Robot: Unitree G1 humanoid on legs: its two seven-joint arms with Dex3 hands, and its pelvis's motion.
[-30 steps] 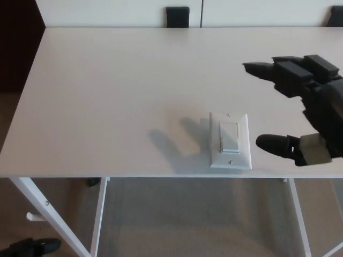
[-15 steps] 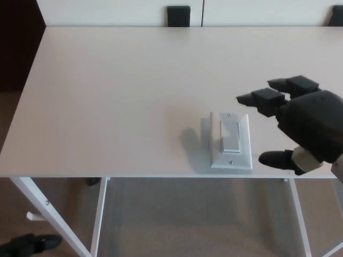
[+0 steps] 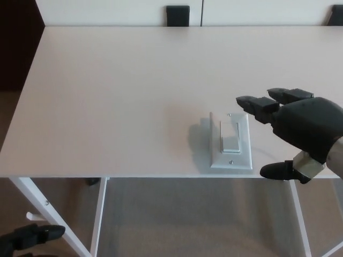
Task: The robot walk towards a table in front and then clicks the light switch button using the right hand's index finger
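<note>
Standing at the white surface (image 3: 107,96), with the light switch (image 3: 231,141) flat near its front edge, long axis running away from the robot. Rocker button (image 3: 230,136) set in the plate's middle, also lengthwise. Right hand (image 3: 300,131) hovering just beside the switch on its right, fingers (image 3: 254,105) spread apart, holding nothing, thumb low near the surface's edge. Foremost fingertip poised over the plate's upper right corner, not visibly touching. Switch thus lying left of and slightly nearer than that fingertip; likely a short reach leftward and down onto the rocker. Left hand partly in view at the bottom left. No containers here.
</note>
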